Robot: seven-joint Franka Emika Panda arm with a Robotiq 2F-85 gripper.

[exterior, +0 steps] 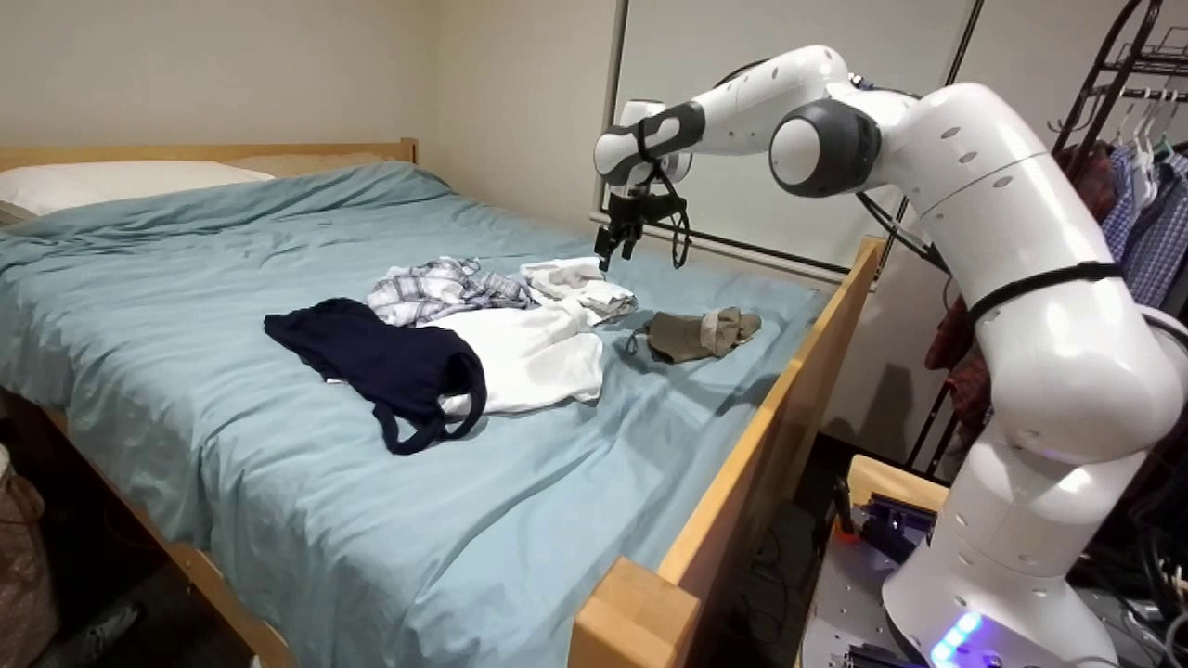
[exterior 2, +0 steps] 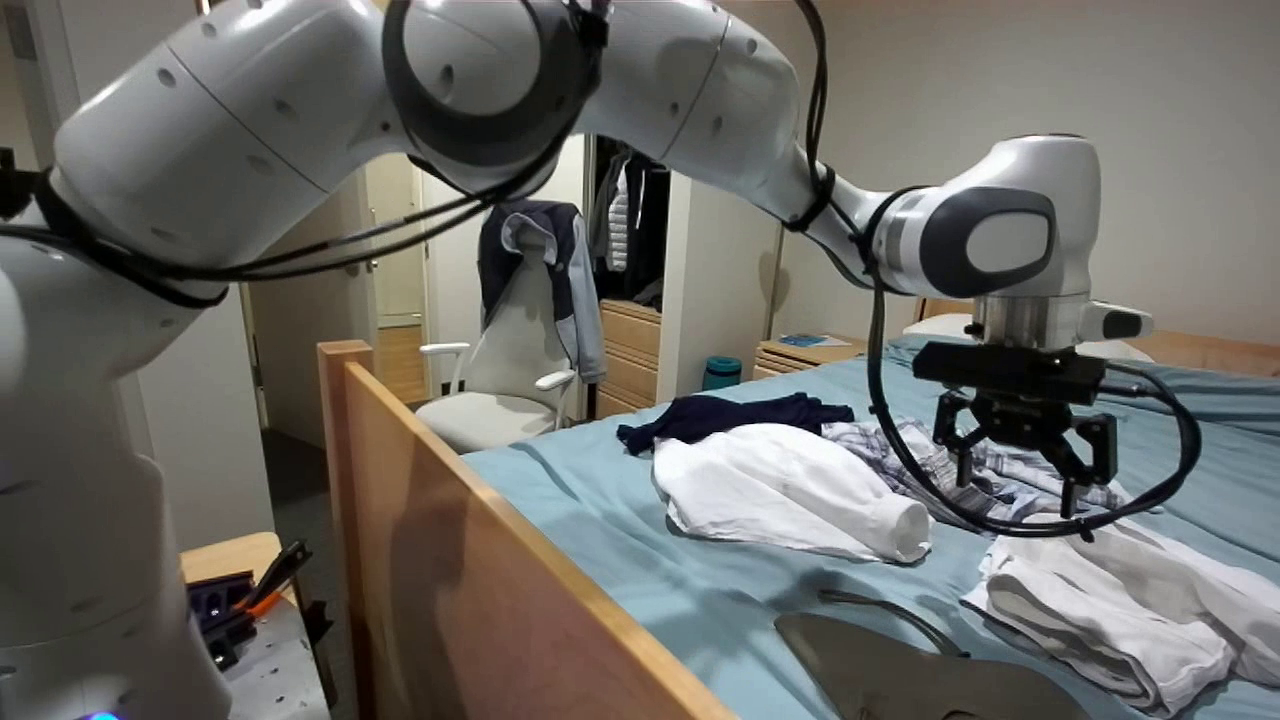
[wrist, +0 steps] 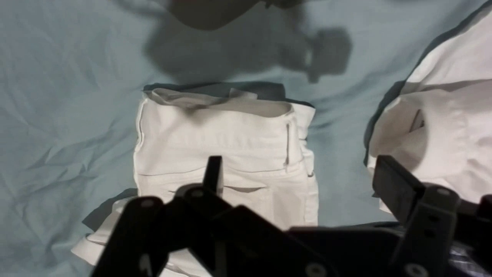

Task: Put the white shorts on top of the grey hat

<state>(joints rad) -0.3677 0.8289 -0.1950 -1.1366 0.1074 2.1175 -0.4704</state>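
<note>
One navy garment [exterior: 380,357] is laid at L on the blue bed cover [exterior: 306,529], as seen in an exterior view, w/ white cloth visible thru the loop at its near R end. Just to its R, a white garment [exterior: 548,357] is spread out; on the far side, a crumpled plaid garment [exterior: 450,292] is bunched. Farther R, the white shorts [exterior: 580,278] are laid folded on the bed cover.

Above the clothes, near the shorts, the black gripper [exterior 2: 1016,485] is hung tips-down. Its fingers [wrist: 215,173] are spread wide, w/ a big gap btwn pads; in wrist view the shorts are seen behind the L finger & the white garment's edge behind the R. Both tips are held up off the cloth, bare air btwn.

R of the shorts, the grey hat [exterior: 691,336] is set near the wooden footboard [exterior: 789,408], bed cover seen btwn hat & shorts. At far R, hung clothes [exterior: 1151,232] are partly hidden by the white arm [exterior: 1021,213].
</note>
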